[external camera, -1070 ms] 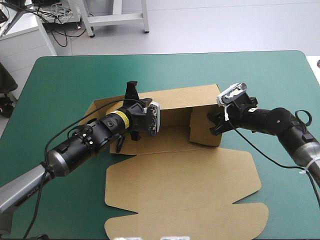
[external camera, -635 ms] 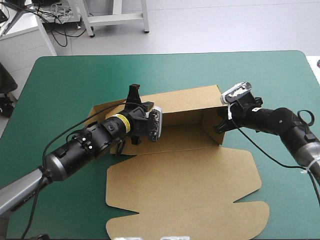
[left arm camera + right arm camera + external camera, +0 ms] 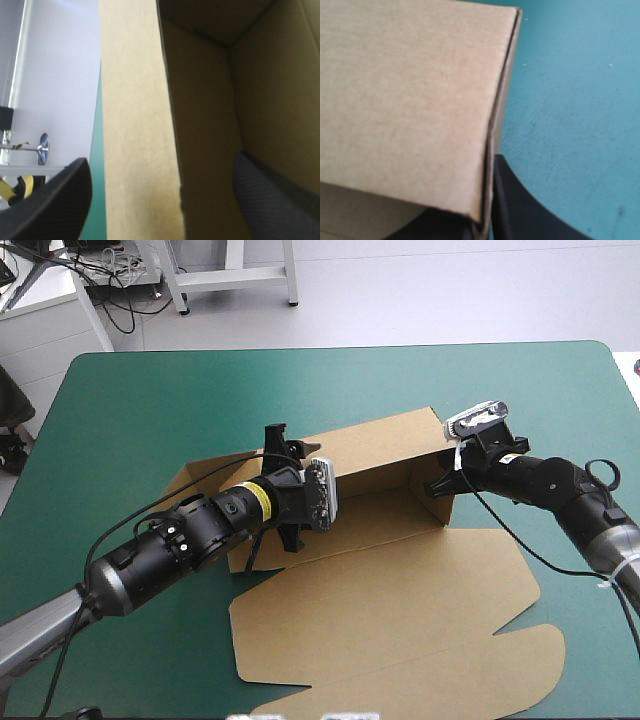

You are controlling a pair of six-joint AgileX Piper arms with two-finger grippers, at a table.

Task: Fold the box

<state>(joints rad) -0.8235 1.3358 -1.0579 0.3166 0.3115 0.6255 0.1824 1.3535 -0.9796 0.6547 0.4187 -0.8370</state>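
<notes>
The bench [image 3: 130, 410] is covered in teal-green. The brown box [image 3: 400, 610] is laid on it, walls raised, lid spread flat.

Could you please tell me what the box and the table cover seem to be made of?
The box: matte brown cardboard, by its fibrous face and layered cut edge. The cover: smooth teal-green sheet, faintly scuffed; perhaps rubber or plastic.

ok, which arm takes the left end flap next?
Left, probably. The left hand is open astride the rear wall, near the flat left flap; the right hand is shut on the box's right end wall, holding it upright.
</notes>
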